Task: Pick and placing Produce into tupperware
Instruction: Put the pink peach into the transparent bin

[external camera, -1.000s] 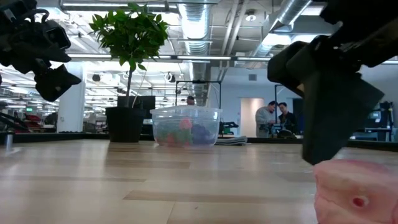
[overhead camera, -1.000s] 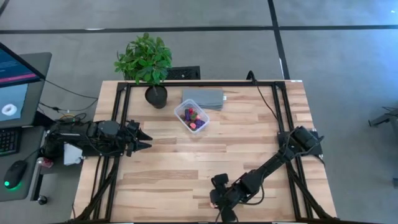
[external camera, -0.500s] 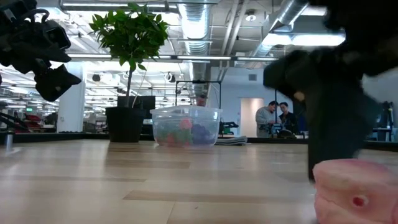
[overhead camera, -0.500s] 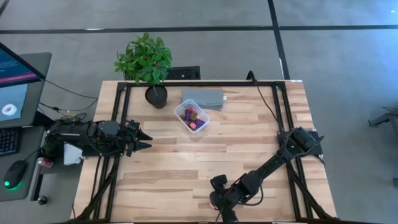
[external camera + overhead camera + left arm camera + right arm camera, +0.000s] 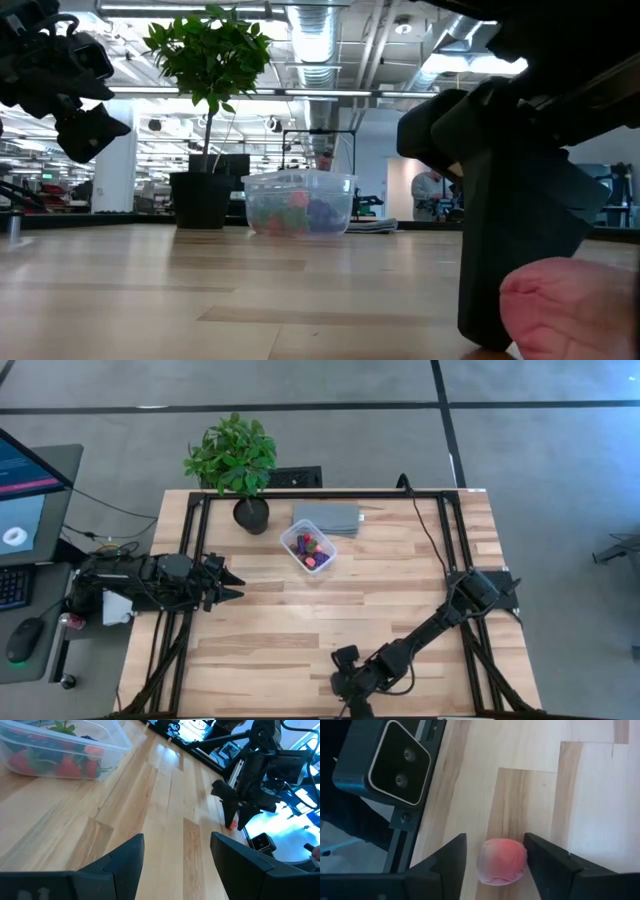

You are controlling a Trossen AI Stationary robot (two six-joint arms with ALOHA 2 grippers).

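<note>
A pale pink produce piece (image 5: 502,861) lies on the wooden table near its near edge, large in the low view (image 5: 565,310). My right gripper (image 5: 495,840) points steeply down over it, open, with one finger on each side of the piece. In the high view the gripper (image 5: 352,698) hides the piece. The clear tupperware (image 5: 308,547) stands at the table's far middle with red, purple and pink produce inside (image 5: 60,745). My left gripper (image 5: 175,850) waits open above the table's left side (image 5: 232,582). My right gripper comes at the pink piece from above, slanting down. One finger (image 5: 545,860) lies against the piece's side (image 5: 522,855) in the wrist view, and I cannot tell whether it touches. The other finger (image 5: 452,860) stands apart from it. The piece rests on the table.
A potted plant (image 5: 235,460) and a flat grey slab (image 5: 326,517) stand at the far side by the tupperware. A black frame rail with a camera block (image 5: 395,762) runs along the near edge beside the piece. People stand in the room beyond (image 5: 430,190).
My right gripper has sunk toward the pink piece and shifted a little toward the table's left edge. In the low view its dark finger now reaches down to the table beside the piece. The piece has stayed where it was.
</note>
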